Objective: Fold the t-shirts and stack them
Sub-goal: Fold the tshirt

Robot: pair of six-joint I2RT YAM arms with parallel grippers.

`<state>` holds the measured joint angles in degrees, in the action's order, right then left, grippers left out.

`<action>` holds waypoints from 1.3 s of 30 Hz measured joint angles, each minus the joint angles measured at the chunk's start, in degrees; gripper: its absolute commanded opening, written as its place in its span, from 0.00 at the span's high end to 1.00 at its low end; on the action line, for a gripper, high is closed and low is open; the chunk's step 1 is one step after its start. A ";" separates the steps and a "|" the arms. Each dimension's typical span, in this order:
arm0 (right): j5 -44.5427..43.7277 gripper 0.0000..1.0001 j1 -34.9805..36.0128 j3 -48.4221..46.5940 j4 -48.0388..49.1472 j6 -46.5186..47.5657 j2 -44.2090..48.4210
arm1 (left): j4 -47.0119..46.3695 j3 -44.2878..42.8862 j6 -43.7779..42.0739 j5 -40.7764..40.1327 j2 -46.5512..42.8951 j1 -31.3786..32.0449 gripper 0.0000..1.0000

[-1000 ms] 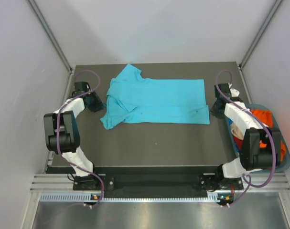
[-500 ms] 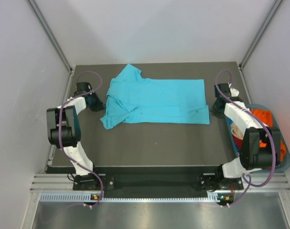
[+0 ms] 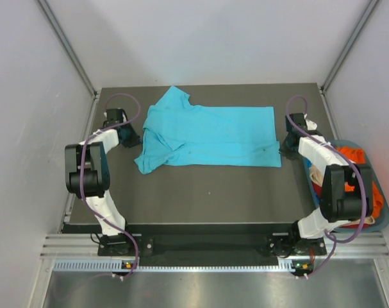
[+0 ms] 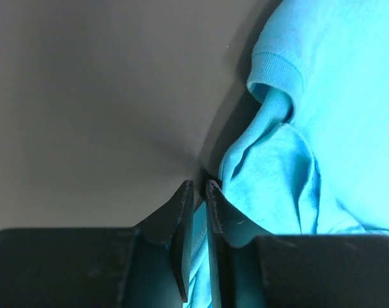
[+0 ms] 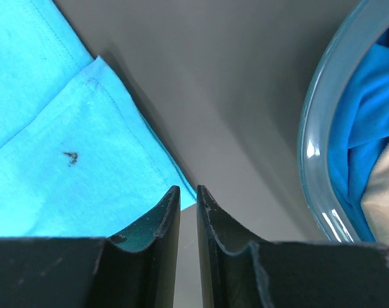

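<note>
A bright turquoise t-shirt [image 3: 213,131] lies spread on the dark table [image 3: 207,192], collar end to the left, hem to the right. My left gripper [image 3: 134,136] is at the shirt's left edge. In the left wrist view its jaws [image 4: 198,184] are a narrow slit apart with turquoise cloth [image 4: 335,96] just beyond them. My right gripper [image 3: 285,142] is at the hem's near right corner. In the right wrist view its jaws [image 5: 188,188] stand a narrow slit apart, with the shirt's corner [image 5: 53,147] at the tips.
A blue-grey plastic basket [image 3: 381,215] stands off the table's right edge, holding orange [image 3: 352,156], red and beige shirts. Its rim [image 5: 309,128] shows close to the right gripper, with blue cloth [image 5: 367,109] inside. Grey walls enclose the table.
The left gripper has moved slightly right and back, onto the shirt's left edge. The right gripper has shifted a little left, onto the hem corner. The shirt lies as before.
</note>
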<state>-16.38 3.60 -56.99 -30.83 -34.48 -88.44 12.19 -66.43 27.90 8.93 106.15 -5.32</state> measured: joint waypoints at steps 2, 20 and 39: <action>0.17 0.83 0.00 0.00 0.04 0.02 -0.20 | -0.50 0.00 0.37 -0.20 0.00 0.04 0.78; 0.61 0.83 0.00 -0.15 1.27 0.50 -3.52 | -4.52 -1.11 2.19 1.57 4.07 0.39 1.00; 1.46 0.83 0.00 -0.57 0.92 1.03 -3.69 | 7.93 -9.73 -1.25 -21.07 0.66 16.13 1.00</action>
<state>-14.92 3.60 -57.56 -29.91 -33.45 -92.14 20.12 -76.16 26.65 -12.14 106.80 10.81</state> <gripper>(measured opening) 0.170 0.012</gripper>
